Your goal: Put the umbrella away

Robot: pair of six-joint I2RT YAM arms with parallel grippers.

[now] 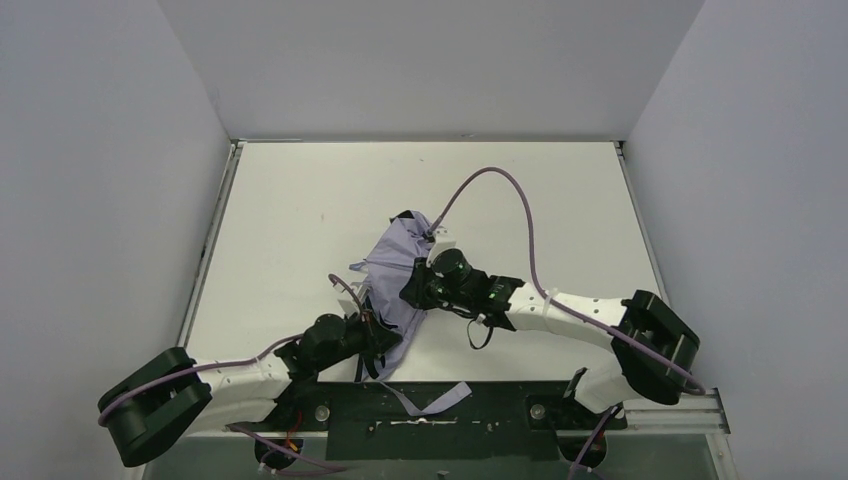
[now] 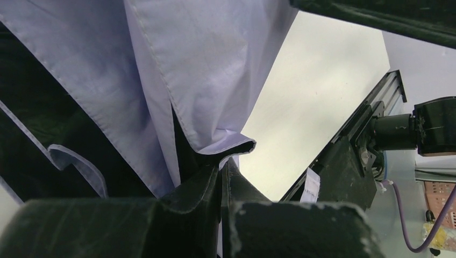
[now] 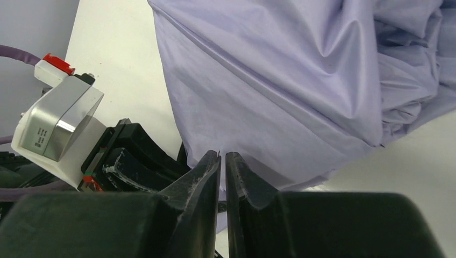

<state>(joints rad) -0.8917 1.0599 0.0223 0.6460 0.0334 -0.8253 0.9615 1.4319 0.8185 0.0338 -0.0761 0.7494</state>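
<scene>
Lying collapsed near the middle of the white surface (image 1: pixel 300 210), the umbrella (image 1: pixel 393 270) shows as a rumpled heap of pale lavender fabric. It has a dark part at its far end, and its near end points toward the arm bases.

Left pincer (image 1: pixel 378 338): reaching in from the near left, it meets the near end of the heap. In the left wrist view its fingers (image 2: pixel 188 193) are pressed together. A hemmed fold of lavender cloth, with black lining (image 2: pixel 37 107) beside it, runs down into the seam between them, so the pincer is pinching the umbrella's fabric.

Right pincer (image 1: pixel 414 290): reaching in from the right, it sits against the right flank of the heap, just beyond the left pincer. In the right wrist view its fingers (image 3: pixel 196 180) stand almost together, with only a thin slit left. Their tips touch the lower edge of the canopy; whether cloth is caught between them cannot be told. A silver box-shaped module (image 3: pixel 56 121) with a red-tipped plug appears at the left of that view.

A narrow lavender strap (image 1: pixel 435 398) lies across the black base rail (image 1: pixel 500 410) at the near edge. A lavender cable (image 1: pixel 505 185) arcs over the surface from the right arm's wrist.
</scene>
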